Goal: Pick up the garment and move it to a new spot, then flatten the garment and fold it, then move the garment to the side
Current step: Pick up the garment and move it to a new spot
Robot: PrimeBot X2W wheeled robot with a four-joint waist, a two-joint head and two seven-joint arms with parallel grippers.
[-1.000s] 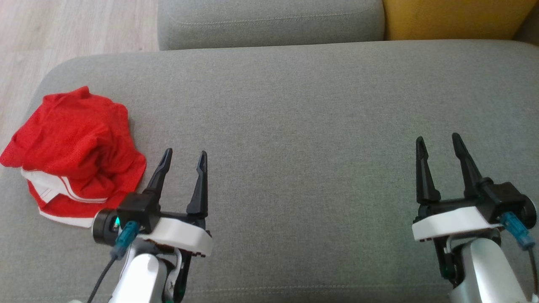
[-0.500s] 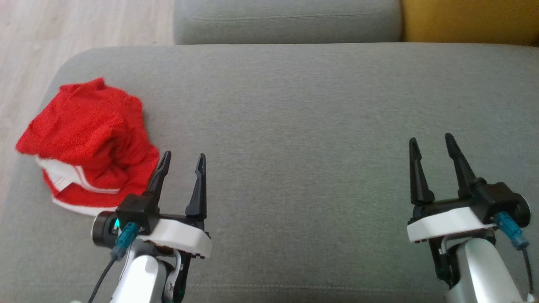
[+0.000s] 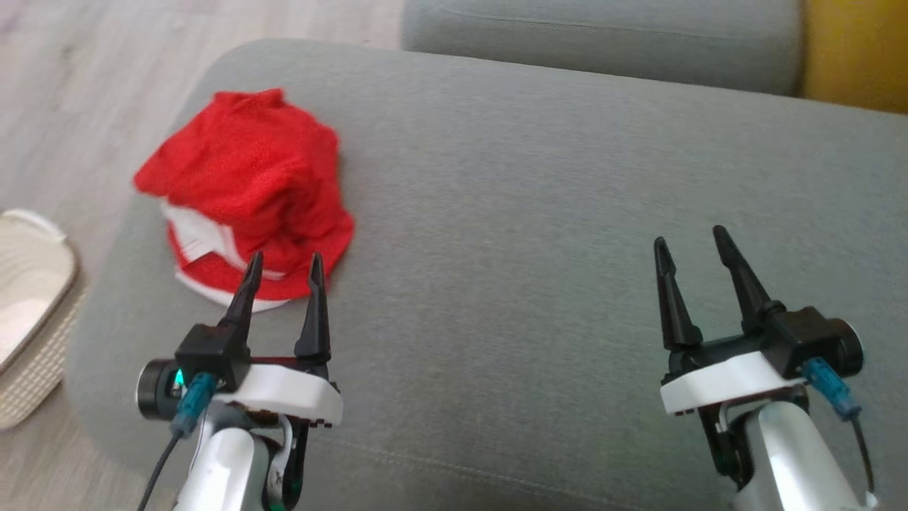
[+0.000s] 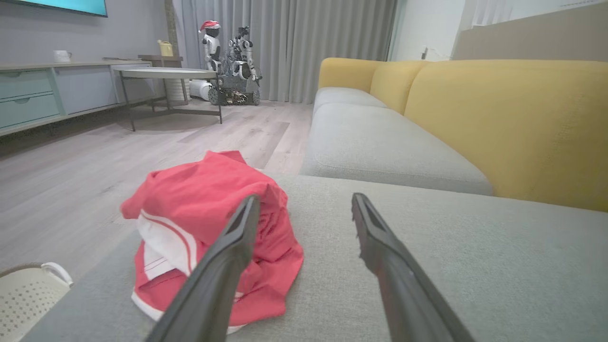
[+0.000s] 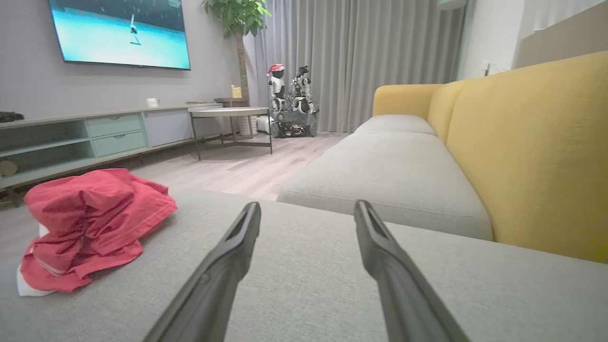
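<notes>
Two grippers hang over a grey sofa seat (image 3: 539, 213) with jaws spread wide and nothing between them. The red garment (image 3: 248, 167), trimmed in white, lies crumpled in a heap near the seat's left end, close to its rounded corner. A pale perforated basket (image 3: 28, 284) stands on the floor (image 3: 85, 106) beside that end. The left gripper (image 3: 284, 257) aims at the heap's near edge, and whether it touches the cloth cannot be told. In the left wrist view the heap sits left of the line between the jaws. The right gripper (image 3: 691, 235) hangs well apart, over bare cushion. The pick-up is not yet begun. A clean grasp probably calls for the left arm to shift leftward until the heap is centred between the jaws. It can then descend onto a raised ridge of folds and pinch several layers, not one loose hem. The open middle of the seat looks the best place for flattening.
</notes>
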